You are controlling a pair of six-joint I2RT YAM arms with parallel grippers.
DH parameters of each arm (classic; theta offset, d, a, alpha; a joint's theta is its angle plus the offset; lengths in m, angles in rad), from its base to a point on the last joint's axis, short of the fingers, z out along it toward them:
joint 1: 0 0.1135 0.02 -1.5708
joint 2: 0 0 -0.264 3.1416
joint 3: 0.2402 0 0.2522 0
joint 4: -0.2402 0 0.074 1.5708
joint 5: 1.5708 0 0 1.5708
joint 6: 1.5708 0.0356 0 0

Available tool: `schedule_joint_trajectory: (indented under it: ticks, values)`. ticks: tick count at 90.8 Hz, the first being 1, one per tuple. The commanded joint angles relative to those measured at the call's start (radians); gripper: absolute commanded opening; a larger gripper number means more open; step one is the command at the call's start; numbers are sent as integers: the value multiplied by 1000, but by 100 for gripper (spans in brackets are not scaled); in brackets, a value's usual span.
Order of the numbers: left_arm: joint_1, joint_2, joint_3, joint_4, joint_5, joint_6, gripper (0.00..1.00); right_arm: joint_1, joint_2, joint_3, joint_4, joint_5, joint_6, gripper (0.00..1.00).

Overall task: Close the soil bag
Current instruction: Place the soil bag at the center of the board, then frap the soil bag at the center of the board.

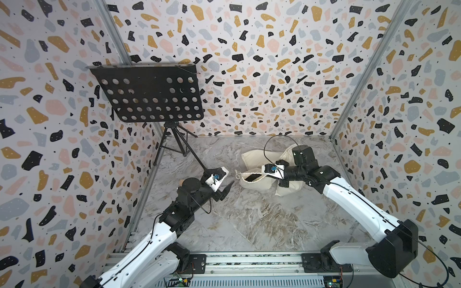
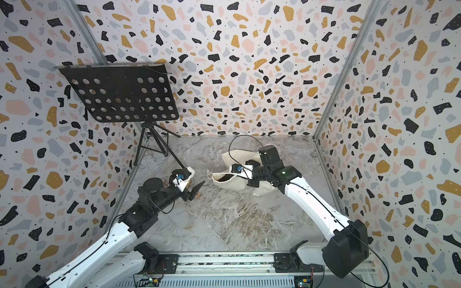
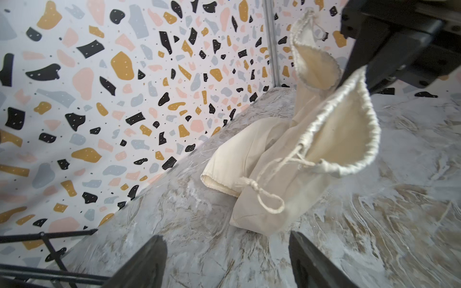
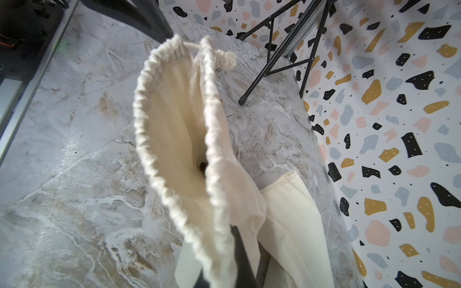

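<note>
L gripper (image 3: 227, 237): jaws wide, empty. It hovers just left of the soil bag (image 1: 254, 185), pointing at the bag's mouth.
R gripper (image 4: 234, 232): clamped on the right end of the mouth rim, holding that end up off the table (image 1: 249, 224).
Bag pos: right of centre, far half of the table, mouth gaping left, dark soil (image 4: 202, 166) deep inside.
Cord (image 3: 252, 184): knotted end w/ loop hangs at the left end of the rim, on the L gripper's side.
Step (my read): L takes the cord and pulls against R's hold.
Do it well: close on the knot, not the cloth. Pull left, in line w/ the rim channel, R fixed as anchor — slow, so the rim gathers evenly & no soil tips out.
Watch: flat cream bag (image 1: 252, 155) lies just behind — don't snag it.
</note>
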Motion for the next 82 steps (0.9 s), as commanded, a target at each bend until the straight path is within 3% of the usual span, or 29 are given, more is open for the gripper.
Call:
schedule_joint_trajectory:
  ticks: [1,47,82]
  values:
    - [-9,15,1,16,66,72,80,4,-26,5,50,-10,20,0]
    - [-9,191,136,55,88,88,68,8,-12,-11,69,-46,34,0]
    - [-9,252,192,30,188,99,49,8,-21,-14,65,-74,34,0]
